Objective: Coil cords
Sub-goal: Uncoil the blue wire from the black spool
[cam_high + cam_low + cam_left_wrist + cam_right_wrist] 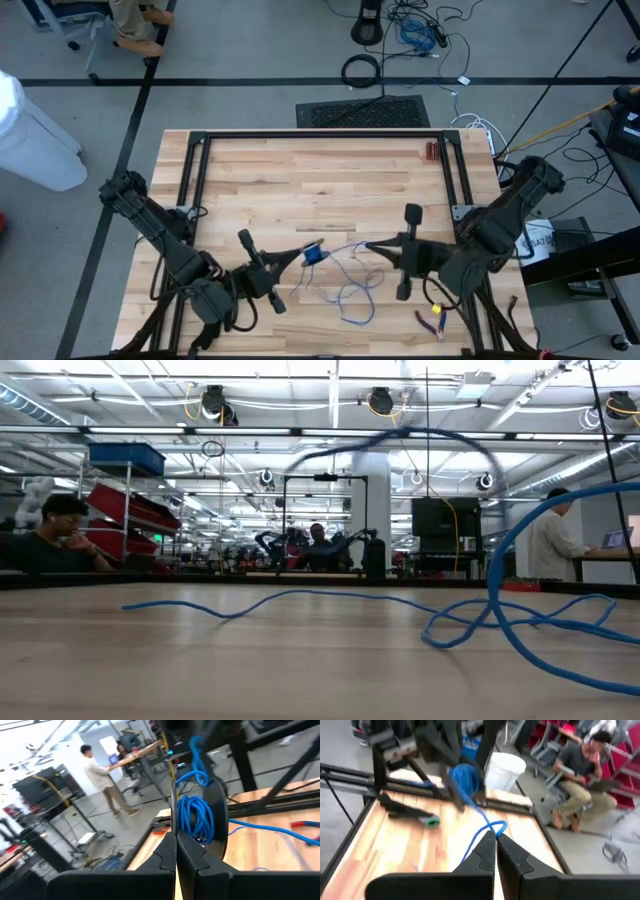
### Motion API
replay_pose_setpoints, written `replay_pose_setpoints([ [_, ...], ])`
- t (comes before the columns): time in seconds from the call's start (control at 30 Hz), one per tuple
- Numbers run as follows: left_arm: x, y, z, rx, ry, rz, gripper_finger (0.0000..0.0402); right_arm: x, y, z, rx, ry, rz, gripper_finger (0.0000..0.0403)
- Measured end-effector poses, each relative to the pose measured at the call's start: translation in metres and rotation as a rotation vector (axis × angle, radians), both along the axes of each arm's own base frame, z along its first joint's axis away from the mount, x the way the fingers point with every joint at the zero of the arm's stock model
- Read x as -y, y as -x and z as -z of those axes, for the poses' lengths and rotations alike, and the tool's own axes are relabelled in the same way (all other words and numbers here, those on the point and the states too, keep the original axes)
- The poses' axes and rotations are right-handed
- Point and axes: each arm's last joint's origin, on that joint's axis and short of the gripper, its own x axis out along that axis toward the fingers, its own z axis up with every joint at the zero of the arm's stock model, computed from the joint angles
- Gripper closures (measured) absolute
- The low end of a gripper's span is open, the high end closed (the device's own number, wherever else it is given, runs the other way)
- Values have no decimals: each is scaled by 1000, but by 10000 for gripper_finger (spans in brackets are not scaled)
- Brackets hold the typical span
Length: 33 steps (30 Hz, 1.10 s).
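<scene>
The thin blue cord (pixel 345 285) lies near the 6 o'clock edge of the pale wooden tabletop (pixel 320 180), partly wound into a small bundle (pixel 313 254). The left pincer (pixel 296 256) is clenched on that bundle; the right pincer (pixel 372 245), at 3 o'clock from it, pinches the cord's loose run.

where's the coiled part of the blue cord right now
In the high view, the coiled bundle of the blue cord sits near the table's front centre, pinched by the shut left gripper, with the right gripper holding the cord just to its right.
</scene>
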Motion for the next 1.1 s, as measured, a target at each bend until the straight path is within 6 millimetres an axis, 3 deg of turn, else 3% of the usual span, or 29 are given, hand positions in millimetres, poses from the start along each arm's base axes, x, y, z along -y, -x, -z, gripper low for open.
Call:
replay_pose_setpoints([
  [0.2, 1, 0, -1, 9, 13, 20, 401, 7, -6, 25, -132, 15, 114, 403],
  [0.53, 10, 7, -28, 73, 82, 90, 401, 16, -35, 61, -323, 5, 179, 403],
  [0.8, -10, -2, -30, 109, 81, -160, 401, 8, -69, 92, -425, 6, 105, 403],
  [0.93, -16, -6, -29, 105, 72, -195, 401, 0, -82, 108, -435, 55, 89, 403],
  [1.1, -17, -7, -27, 95, 64, -201, 401, 0, -86, 112, -414, 100, 125, 400],
])
